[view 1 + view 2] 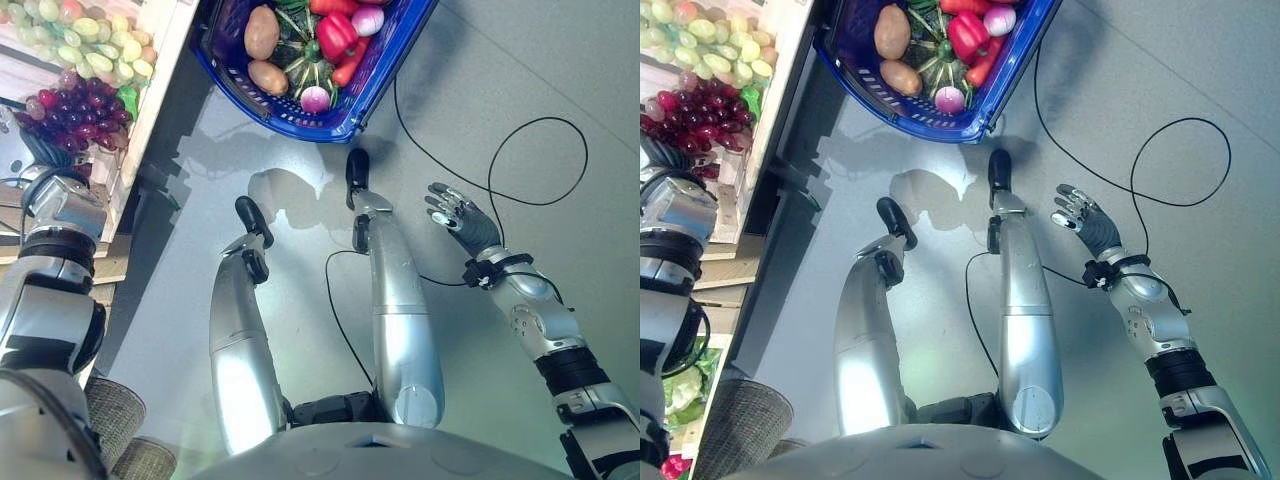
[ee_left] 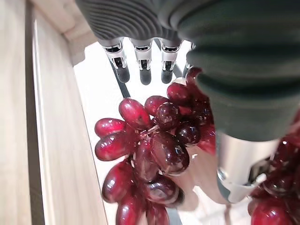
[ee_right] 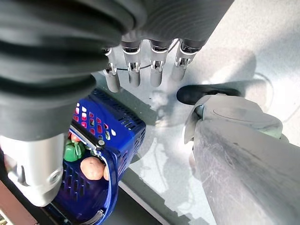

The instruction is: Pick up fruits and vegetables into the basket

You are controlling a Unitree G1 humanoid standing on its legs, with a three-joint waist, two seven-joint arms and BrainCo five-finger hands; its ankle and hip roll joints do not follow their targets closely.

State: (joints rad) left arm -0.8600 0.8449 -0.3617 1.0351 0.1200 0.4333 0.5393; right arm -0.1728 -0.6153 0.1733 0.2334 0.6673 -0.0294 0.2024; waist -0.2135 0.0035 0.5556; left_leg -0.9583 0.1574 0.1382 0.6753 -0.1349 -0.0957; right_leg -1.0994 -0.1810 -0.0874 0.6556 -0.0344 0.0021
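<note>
While blue basket (image 1: 300, 115) sits on grey floor (image 1: 520, 90), wooden shelf (image 1: 150, 95) adjoins.

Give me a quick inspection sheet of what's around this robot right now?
Surface: grey floor.
Job's things: blue basket on the floor holding potatoes, red pepper and other produce; red grapes and green grapes on the wooden shelf.
Clutter: nothing seen.
Hands: left hand open over the red grapes; right hand open, empty, above the floor.
Cables: left out of this sheet.
Surroundings: woven baskets.

Shop, wooden produce shelf (image 1: 150, 100) of grapes (image 1: 80, 115), shopping basket (image 1: 300, 125)
</note>
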